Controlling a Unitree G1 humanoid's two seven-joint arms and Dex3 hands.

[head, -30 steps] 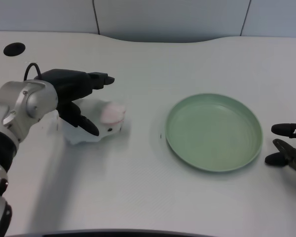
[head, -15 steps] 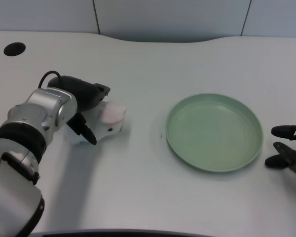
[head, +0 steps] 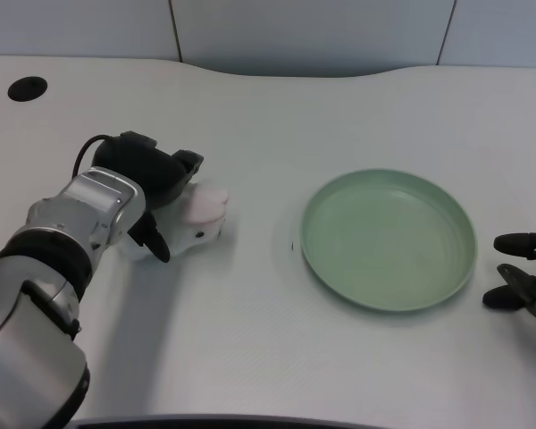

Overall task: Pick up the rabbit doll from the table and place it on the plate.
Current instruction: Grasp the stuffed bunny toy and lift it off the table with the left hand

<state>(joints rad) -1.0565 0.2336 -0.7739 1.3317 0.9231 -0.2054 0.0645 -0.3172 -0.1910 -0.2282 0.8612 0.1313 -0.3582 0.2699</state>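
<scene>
At the table's [head: 250, 357] far left corner, about 10 o'clock, a round black hole [head: 26, 88] is set in the matte white top. The left arm [head: 62, 241], brushed silver with black bands, enters from 7 o'clock and reaches toward centre-left. Left hand [head: 152, 174]: black, glossy, draped over the doll [head: 192, 219] from above and from the left; one finger [head: 154, 243] runs down the doll's near-left side and touches it, the others lie over its top. Grasp not confirmed: cannot tell whether the fingers are closed on the doll or only resting on it. The doll sits on the table at 9 o'clock from the plate [head: 389, 239], well apart from it. It is soft, white plush with a pink patch on top and a small dark dot on the near face; much of its left part is hidden under the hand.

Bare tabletop lies between doll and plate. The plate is pale green, round, smooth, with a shallow raised rim. Its right rim is near the right hand [head: 523, 273], not touching. The table's far edge curves inward at 12 o'clock against a grey panelled wall [head: 313, 31]. A dark edge runs along the bottom at 6 o'clock.
</scene>
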